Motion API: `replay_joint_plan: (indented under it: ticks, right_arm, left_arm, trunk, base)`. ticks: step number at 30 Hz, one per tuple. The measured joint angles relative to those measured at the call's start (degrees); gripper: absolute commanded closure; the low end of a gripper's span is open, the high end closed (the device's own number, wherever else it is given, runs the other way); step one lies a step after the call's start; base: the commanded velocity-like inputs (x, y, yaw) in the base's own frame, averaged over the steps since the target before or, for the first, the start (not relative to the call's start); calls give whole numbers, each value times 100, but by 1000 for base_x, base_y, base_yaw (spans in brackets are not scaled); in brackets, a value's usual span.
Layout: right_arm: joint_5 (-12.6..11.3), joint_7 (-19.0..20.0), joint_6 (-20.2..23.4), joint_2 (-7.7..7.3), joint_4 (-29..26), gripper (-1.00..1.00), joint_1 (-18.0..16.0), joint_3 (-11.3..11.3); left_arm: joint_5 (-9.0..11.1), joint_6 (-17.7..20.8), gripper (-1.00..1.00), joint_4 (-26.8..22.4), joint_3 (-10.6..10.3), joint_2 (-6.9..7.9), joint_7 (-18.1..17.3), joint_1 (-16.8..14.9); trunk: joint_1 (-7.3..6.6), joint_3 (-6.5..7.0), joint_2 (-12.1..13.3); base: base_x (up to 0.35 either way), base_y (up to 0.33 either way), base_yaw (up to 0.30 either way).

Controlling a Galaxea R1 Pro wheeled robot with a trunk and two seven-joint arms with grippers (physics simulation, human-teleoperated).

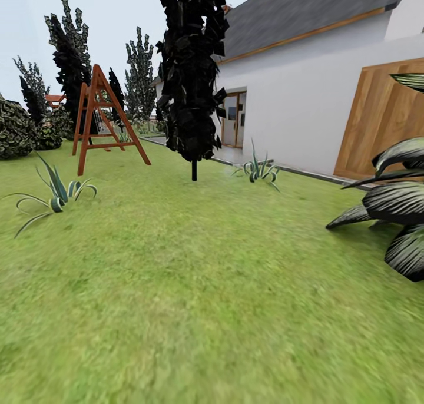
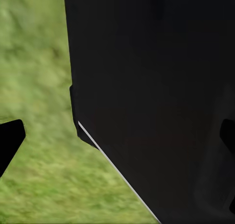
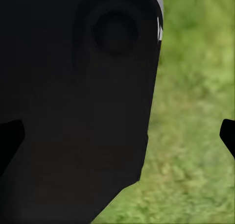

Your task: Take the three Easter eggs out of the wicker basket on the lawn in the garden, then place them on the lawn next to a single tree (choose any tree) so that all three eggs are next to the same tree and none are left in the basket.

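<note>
The lawn (image 1: 194, 286) spreads wide and green in the head view. A tree (image 1: 191, 68) with a dense, near-black blocky crown on a thin dark trunk stands ahead, slightly left of centre. The Easter eggs and the wicker basket are out of view. In the left wrist view my left gripper (image 2: 117, 140) is open, its dark fingertips (image 2: 10, 140) far apart, with a black part of the robot and grass behind. My right gripper (image 3: 117, 136) is open too, its fingertips (image 3: 10, 138) at the frame's edges over a black robot part and grass.
A red-brown wooden swing frame (image 1: 103, 118) stands at the back left. Striped agave plants (image 1: 56, 198) (image 1: 259, 169) dot the grass. A large dark-leaved plant (image 1: 394, 209) crowds the right edge. A white house (image 1: 318, 109) with a wooden door (image 1: 383, 118) lies beyond.
</note>
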Motion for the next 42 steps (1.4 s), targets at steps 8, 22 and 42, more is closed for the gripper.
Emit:
replay_joint_plan:
  ticks: [8, 22, 42]
  right_arm:
    - [1, 0, 0, 0, 0, -100, 1, 0]
    - [2, 0, 0, 0, 0, -100, -1, 0]
    - [-2, 0, 0, 0, 0, -100, -2, -1]
  left_arm:
    - [0, 0, -100, 0, 0, 0, 0, 0]
    - [-5, 0, -100, 0, 0, 0, 0, 0]
    - [-16, 0, -100, 0, 0, 0, 0, 0]
  trunk:
    - [0, 0, 0]
    - [0, 0, 0]
    - [0, 0, 0]
  base:
    - [315, 143, 0]
    - [315, 143, 0]
    - [315, 143, 0]
